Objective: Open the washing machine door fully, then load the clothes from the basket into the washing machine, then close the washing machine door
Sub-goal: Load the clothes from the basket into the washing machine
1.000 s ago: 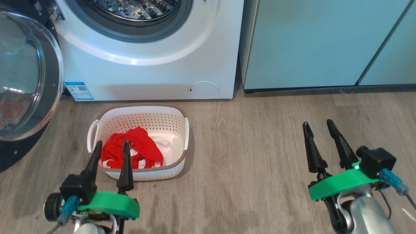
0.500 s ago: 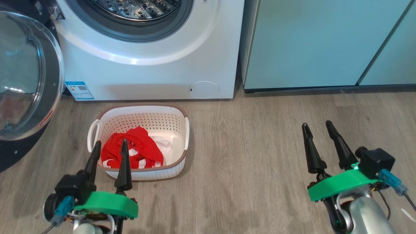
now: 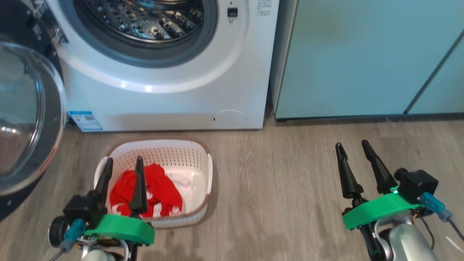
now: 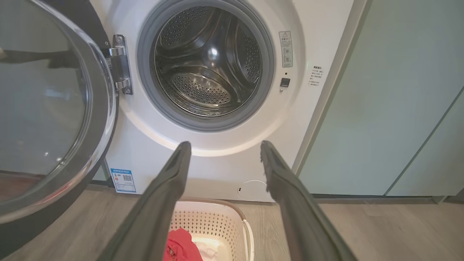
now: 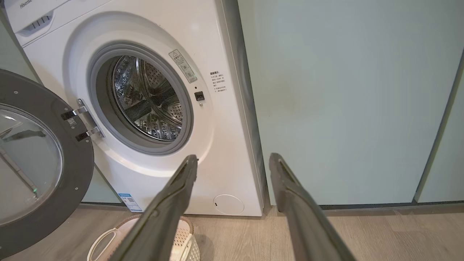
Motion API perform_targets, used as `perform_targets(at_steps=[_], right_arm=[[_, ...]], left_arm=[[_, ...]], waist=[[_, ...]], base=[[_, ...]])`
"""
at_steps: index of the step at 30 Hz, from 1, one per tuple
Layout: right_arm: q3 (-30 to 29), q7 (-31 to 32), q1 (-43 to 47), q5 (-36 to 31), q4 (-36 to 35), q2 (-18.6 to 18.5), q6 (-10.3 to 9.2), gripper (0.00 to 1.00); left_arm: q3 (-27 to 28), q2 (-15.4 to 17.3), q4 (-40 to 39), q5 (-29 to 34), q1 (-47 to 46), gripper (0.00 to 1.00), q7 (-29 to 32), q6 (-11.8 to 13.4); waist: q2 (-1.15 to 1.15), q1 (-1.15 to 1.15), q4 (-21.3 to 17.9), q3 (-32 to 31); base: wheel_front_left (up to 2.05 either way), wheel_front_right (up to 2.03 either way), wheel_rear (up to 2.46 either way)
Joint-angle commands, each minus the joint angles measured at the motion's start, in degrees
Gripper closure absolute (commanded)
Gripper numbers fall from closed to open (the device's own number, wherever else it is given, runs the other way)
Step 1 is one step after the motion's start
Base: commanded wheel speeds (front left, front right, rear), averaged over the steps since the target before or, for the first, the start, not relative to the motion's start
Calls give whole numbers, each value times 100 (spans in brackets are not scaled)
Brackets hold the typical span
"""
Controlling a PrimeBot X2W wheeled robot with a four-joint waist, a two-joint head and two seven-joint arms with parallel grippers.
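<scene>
The washing machine door (image 3: 21, 119) stands swung open at the left of the washing machine (image 3: 163, 94), whose steel drum (image 4: 206, 65) is exposed; the basket (image 3: 163, 156) sits on the floor (image 3: 275, 188) just in front of the machine, with the red clothes (image 3: 159, 192) and a small white piece (image 3: 183, 183) inside; the left gripper (image 3: 124, 159) hovers over the basket's near side, fingers spread wide and empty; the right gripper (image 3: 351, 143) hangs well apart, before the teal cabinets (image 3: 362, 54), likewise wide and empty.

Pale teal cabinets (image 3: 362, 58), wood-look floor (image 3: 275, 188)
</scene>
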Motion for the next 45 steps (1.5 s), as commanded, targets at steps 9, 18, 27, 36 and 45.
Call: perform_targets(at_steps=[9,18,27,36,45], right_arm=[[207,-53,-158,20,-137,27,0,0],[271,-53,-144,26,-139,27,0,0],[277,-54,-124,12,-136,27,0,0],[274,-54,-154,-31,-179,27,0,0],[253,-54,-252,-82,-222,27,0,0]], left_arm=[[22,61,-217,312,-161,0,-28,158],[-9,61,-184,290,-122,0,-28,125],[21,61,-173,243,-108,0,-28,134],[12,61,-155,184,-132,0,-28,157],[-74,61,574,185,-239,0,-28,384]], waist=[[0,0,7,-28],[0,0,9,-49],[0,0,26,-74],[0,0,80,-16],[0,0,43,323]], base=[[157,-154,-3],[30,-30,0],[0,0,0],[0,0,0],[0,0,0]])
